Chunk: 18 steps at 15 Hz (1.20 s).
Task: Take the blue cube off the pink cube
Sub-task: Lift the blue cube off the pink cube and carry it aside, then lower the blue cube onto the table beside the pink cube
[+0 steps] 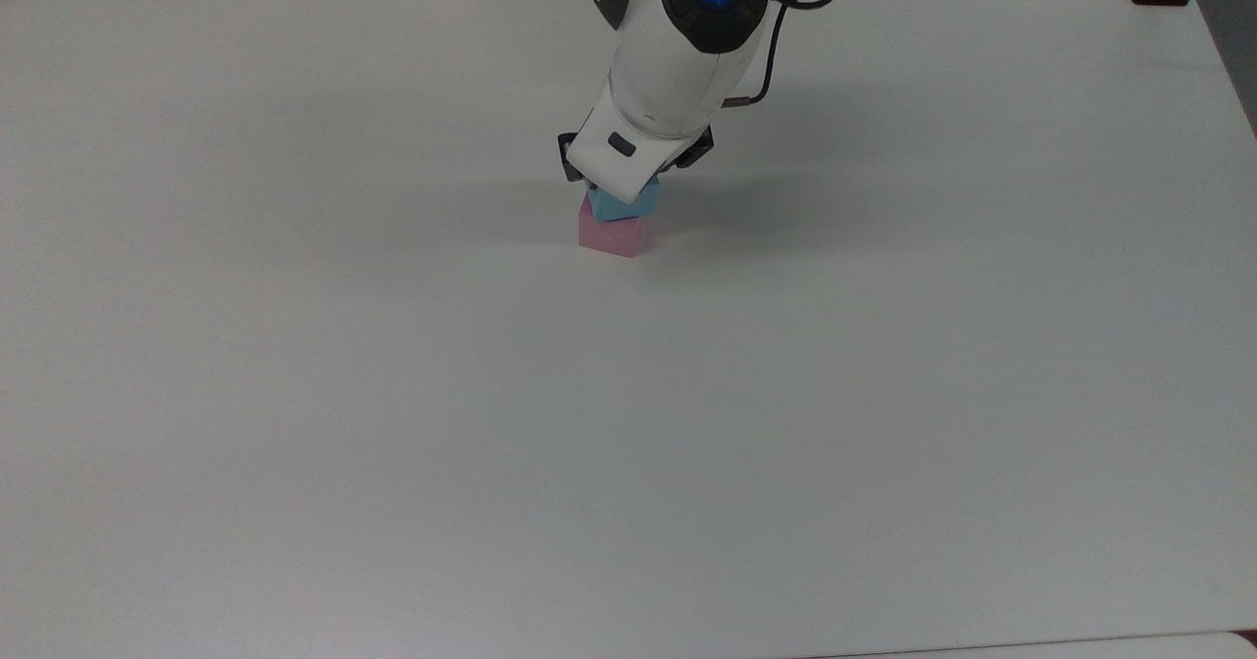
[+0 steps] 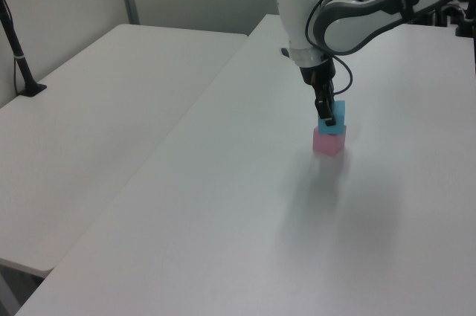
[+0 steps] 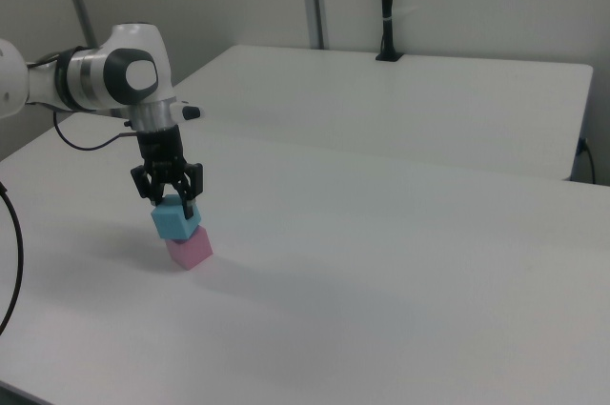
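Blue cube, atop pink cube, sits between open claw fingers.

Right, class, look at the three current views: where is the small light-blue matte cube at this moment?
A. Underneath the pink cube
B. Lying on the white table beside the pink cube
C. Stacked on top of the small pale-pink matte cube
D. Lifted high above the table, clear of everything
C: the small light-blue matte cube sits directly on the small pale-pink matte cube, with the gripper down around its top.

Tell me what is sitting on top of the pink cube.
The blue cube sits on the pink cube, turned a little askew. The gripper straddles its upper part. The blue cube's top face is covered by the gripper, and the pink cube's top face by the blue cube.
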Available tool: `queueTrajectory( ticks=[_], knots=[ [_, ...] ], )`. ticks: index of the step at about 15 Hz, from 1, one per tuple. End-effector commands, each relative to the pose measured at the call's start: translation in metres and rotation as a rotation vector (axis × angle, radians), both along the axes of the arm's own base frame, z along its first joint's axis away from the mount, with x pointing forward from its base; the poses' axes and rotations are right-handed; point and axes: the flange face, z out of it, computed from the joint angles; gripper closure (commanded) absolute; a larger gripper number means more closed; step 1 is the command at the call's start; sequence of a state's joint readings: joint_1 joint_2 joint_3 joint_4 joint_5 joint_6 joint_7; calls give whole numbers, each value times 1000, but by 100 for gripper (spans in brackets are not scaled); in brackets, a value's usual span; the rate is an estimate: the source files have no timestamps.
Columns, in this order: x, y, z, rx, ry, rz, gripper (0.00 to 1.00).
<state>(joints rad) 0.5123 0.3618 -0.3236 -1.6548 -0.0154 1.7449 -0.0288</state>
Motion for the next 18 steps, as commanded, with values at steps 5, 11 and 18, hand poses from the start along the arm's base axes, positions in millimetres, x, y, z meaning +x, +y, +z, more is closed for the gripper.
queueTrajectory(
  ticks=[5,11,18],
  knots=[
    [3,-135,60,51,-25,-108,53],
    [-3,-257,-2,38,-23,-184,39],
    [3,-264,-51,3,-25,-180,0]
  ],
)
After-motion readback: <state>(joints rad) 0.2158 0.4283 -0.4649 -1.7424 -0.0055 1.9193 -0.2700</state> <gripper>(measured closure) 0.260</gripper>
